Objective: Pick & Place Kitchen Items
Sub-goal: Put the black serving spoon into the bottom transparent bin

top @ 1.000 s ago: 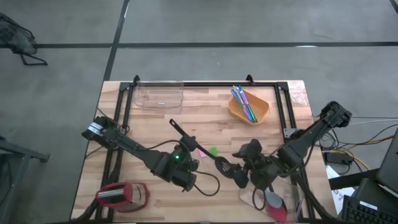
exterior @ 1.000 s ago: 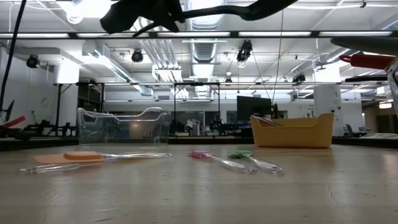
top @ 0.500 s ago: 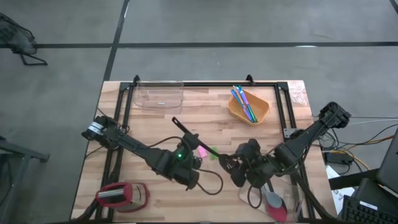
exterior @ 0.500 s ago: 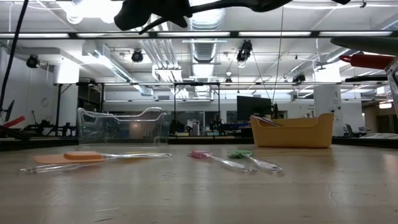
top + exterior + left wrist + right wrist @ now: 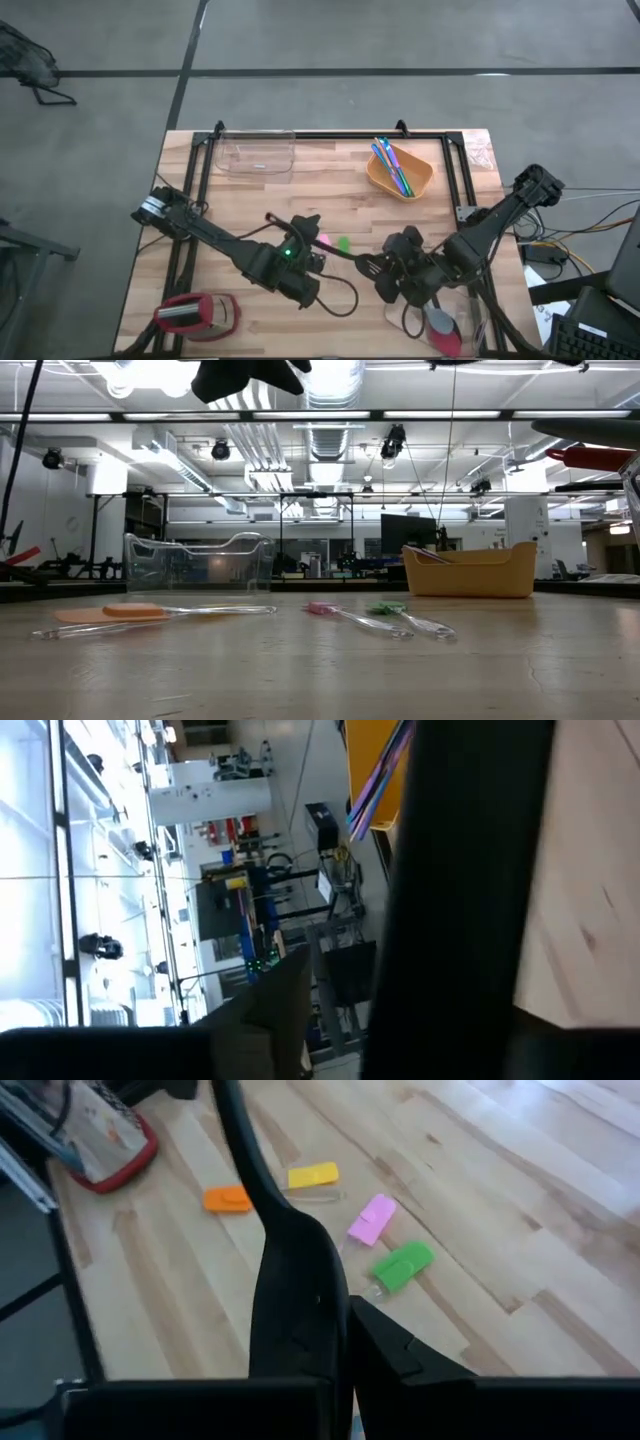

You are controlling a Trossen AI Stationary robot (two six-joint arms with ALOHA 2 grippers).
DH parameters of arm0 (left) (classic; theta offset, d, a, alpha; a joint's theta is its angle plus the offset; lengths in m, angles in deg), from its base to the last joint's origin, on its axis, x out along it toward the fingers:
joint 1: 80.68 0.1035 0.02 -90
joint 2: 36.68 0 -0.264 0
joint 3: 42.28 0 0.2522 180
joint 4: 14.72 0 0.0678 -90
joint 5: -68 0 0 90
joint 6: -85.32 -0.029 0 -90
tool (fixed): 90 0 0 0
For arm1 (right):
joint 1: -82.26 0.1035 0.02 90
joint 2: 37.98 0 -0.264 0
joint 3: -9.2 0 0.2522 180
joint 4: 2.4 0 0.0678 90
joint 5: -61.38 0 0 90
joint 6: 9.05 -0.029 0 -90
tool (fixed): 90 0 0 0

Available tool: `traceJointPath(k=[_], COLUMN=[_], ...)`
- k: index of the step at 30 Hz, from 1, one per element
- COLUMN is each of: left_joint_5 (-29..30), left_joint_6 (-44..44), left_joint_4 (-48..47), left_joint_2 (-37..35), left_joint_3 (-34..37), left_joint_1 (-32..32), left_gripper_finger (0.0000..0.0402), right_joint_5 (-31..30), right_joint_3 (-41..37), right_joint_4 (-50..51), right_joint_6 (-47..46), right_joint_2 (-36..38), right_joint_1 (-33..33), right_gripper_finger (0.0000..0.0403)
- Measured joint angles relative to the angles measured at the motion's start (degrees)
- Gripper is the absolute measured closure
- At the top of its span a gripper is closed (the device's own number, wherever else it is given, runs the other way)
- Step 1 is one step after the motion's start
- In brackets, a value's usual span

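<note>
With the long black spoon (image 5: 322, 240) hanging in the air over the middle of the table (image 5: 250, 200), both of my grippers are on it: my right gripper (image 5: 385, 272) is clamped shut on the bowl end, and my left gripper (image 5: 300, 238) sits around the handle, though I honestly can't tell whether those fingers are gripping or already loosening. From the right wrist view the spoon (image 5: 285, 1250) looks like stiff plastic, light, thin and smooth, so I'd guess it can swivel or slip if pinched at one spot only. Best hold is probably on the bowl end, where it's widest. Below it on the wood lie the pink piece (image 5: 371, 1219), green piece (image 5: 403, 1266), yellow piece (image 5: 313, 1176) and orange piece (image 5: 227, 1199), all tiny and easy to nudge.
</note>
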Motion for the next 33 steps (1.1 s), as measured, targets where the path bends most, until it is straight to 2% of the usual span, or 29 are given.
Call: traceJointPath(k=[3,6,9,11,15,20,22,26,33], left_joint_5=[0.15,3.17,7.11,7.35,2.80,-5.18,-7.73,-8.63,-8.41], left_joint_6=[0.35,-0.10,-0.83,0.81,7.74,17.99,19.79,20.86,22.81], left_joint_4=[0.57,0.54,0.59,0.55,0.57,0.57,0.64,0.84,1.03], left_joint_2=[0.00,0.00,-0.04,-0.45,-2.81,-6.59,-8.09,-10.02,-11.37], left_joint_3=[-0.23,-0.24,-0.24,-0.22,-0.22,-0.22,-0.22,-0.22,-0.22], left_joint_1=[-0.37,-0.87,-1.67,-2.51,-3.88,-4.77,-4.71,-4.74,-4.70], left_gripper_finger=[0.0221,0.0194,0.0179,0.0176,0.0175,0.0175,0.0174,0.0174,0.0174], right_joint_5=[-0.87,-1.90,-2.88,-3.50,-6.60,-14.15,-16.07,-16.64,-10.65], right_joint_3=[0.00,0.00,0.00,0.00,0.00,-0.14,-0.32,-0.46,-0.70], right_joint_4=[0.64,3.47,7.00,9.28,12.99,16.87,17.12,18.50,21.53], right_joint_6=[-1.30,-4.38,-9.08,-12.40,-19.35,-28.17,-29.07,-34.04,-44.05], right_joint_2=[-0.01,-0.01,0.03,0.05,0.05,-0.89,-1.96,-4.71,-11.25], right_joint_1=[0.78,1.73,3.49,5.22,9.70,17.21,20.02,23.93,29.28], right_gripper_finger=[0.0392,0.0393,0.0393,0.0393,0.0393,0.0394,0.0393,0.0392,0.0392])
